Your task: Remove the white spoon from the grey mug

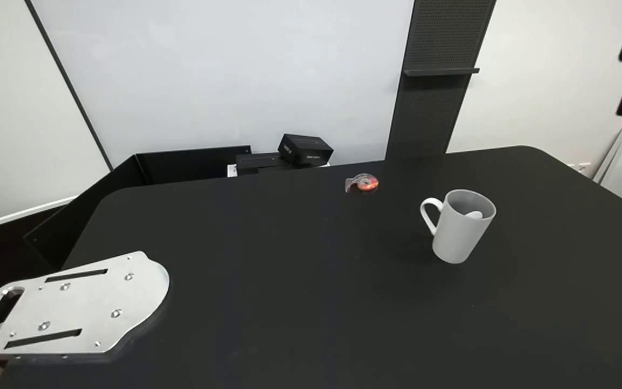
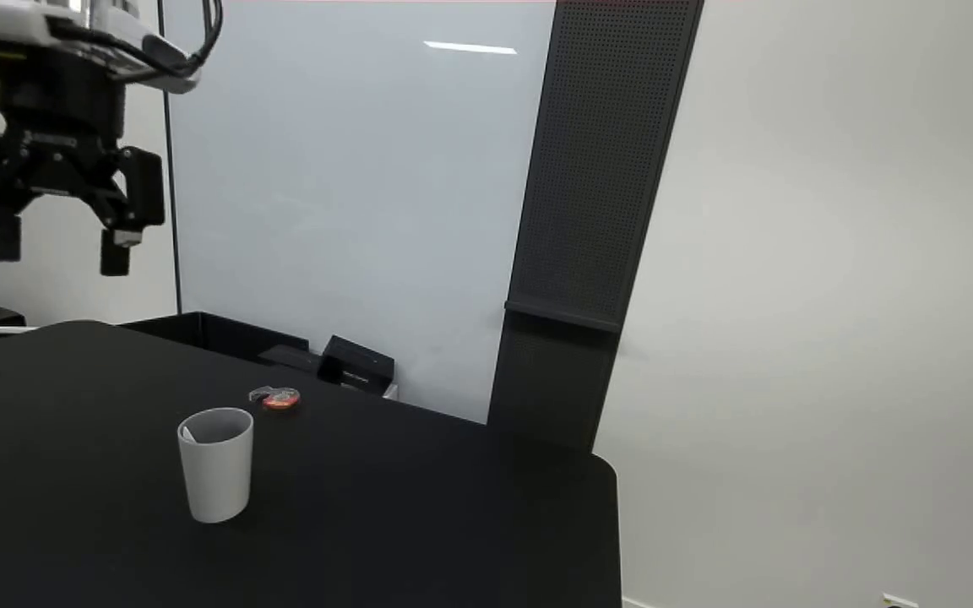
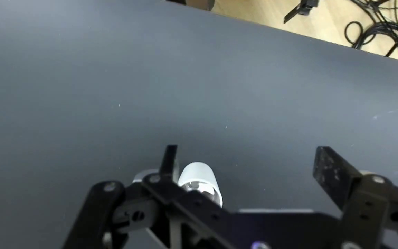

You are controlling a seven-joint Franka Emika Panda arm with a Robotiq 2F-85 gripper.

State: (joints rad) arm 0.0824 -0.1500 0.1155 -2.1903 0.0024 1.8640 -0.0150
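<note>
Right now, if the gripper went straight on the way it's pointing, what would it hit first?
Probably the table, which shows between the jaws of the open gripper in the wrist view. The mug shows near that line, partly covered by one jaw; depth is unclear, so it could be first.

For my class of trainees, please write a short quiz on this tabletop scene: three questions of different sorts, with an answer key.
1. Multiple choice: Relative to the pale grey cylindrical mug, where is the small rounded white spoon? A) beside it; B) inside it; C) underneath it.
2. True or false: The two-fingered black hand stands open.
3. Short answer: Which lies nearer the mug, the small red-and-clear tape dispenser or the flat silvery slotted plate?

Key: 1. B; 2. true; 3. the tape dispenser.
</note>
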